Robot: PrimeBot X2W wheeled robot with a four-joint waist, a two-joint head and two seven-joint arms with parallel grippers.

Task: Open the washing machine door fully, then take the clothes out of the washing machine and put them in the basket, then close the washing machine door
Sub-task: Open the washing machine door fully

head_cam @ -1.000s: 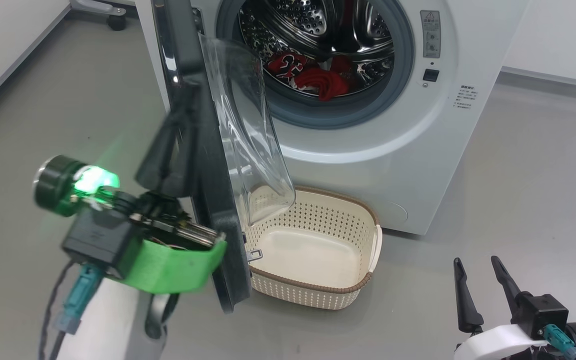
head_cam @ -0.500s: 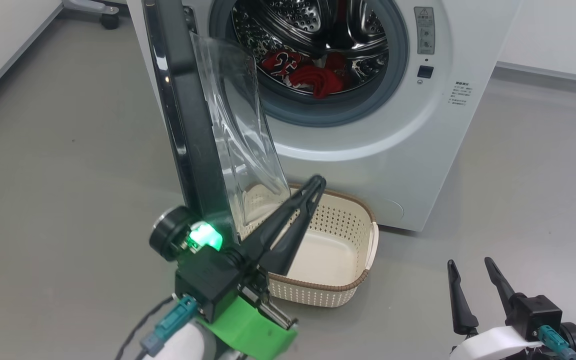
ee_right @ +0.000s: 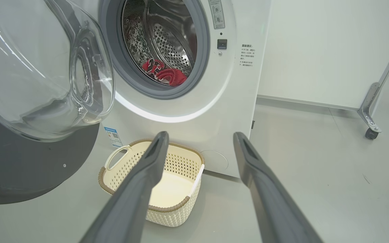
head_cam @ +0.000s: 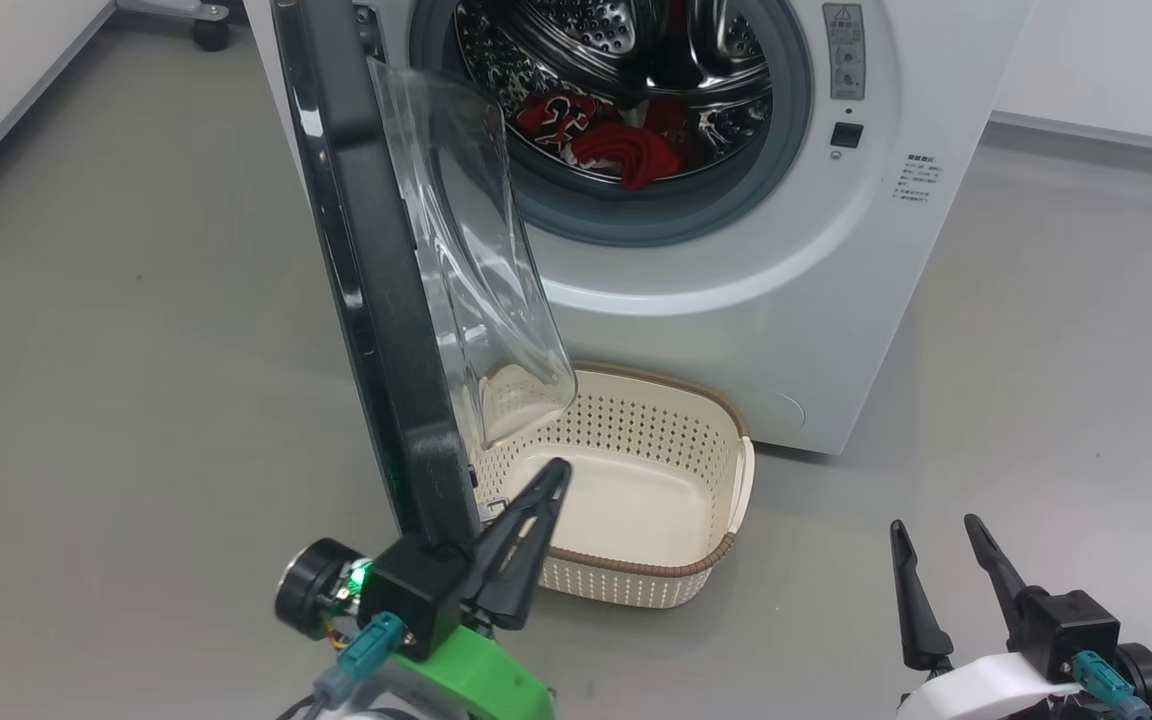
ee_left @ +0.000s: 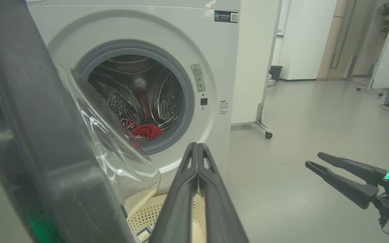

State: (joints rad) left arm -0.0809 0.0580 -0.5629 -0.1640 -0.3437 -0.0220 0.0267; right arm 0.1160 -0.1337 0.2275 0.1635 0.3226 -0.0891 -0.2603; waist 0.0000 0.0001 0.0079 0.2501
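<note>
Two long dark fingers of your left gripper (head_cam: 556,470) are pressed together and pinch nothing. Their tip stands just beside the lower edge of the big round washing machine door (head_cam: 376,300) with the glossy black rim; whether it touches, I cannot tell. In the head view it crosses the near left rim of the small cream perforated plastic basket (head_cam: 636,585). Your right gripper (head_cam: 936,525) has its fingers spread and empty, above the bare grey floor (head_cam: 1036,400), apart from the basket's right side. The door stands open, edge-on to you, and its clear glass bowl (head_cam: 476,260) bulges over the basket's far left part. The red clothes (head_cam: 626,150) lie low in the drum of the large white front-loading washing machine (head_cam: 796,330). There is open floor on the right of the basket.
</note>
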